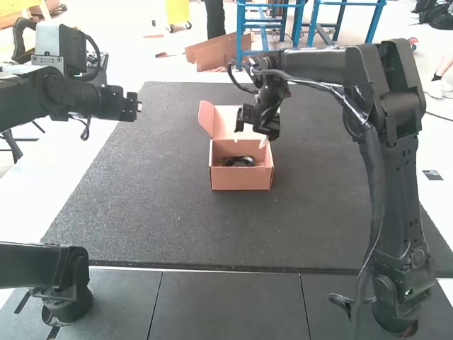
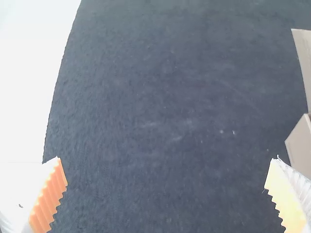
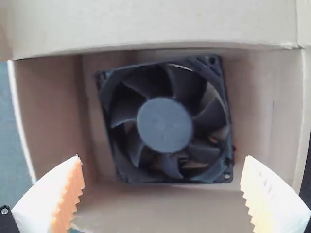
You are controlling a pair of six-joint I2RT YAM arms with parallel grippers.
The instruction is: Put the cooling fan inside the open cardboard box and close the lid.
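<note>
- The mat (image 1: 141,198) is lying flat under the work area and is carrying the box.
- The right arm (image 1: 396,142) is standing at the mat's right side and is bending over the box from above.
- The left arm (image 1: 56,92) is hanging over the mat's left edge, well apart from the box.
- The box (image 1: 241,177) is sitting upright near the mat's centre with its top open.
- The lid (image 1: 212,119) is standing up from the box's far rim, tilting outward and leaving the opening uncovered.
- The right gripper (image 3: 160,165) is hanging just above the opening, released. Its white ribbed fingers are spreading wide and grasping nothing. It is occupying the space directly over the opening.
- The left gripper (image 2: 165,164) is also released, its fingers standing wide apart over bare mat, with a box edge just beside one finger.
- The fan (image 3: 165,124) is lying flat on the box floor, blades facing up, with the cardboard walls closing around it. No finger is touching it.
</note>
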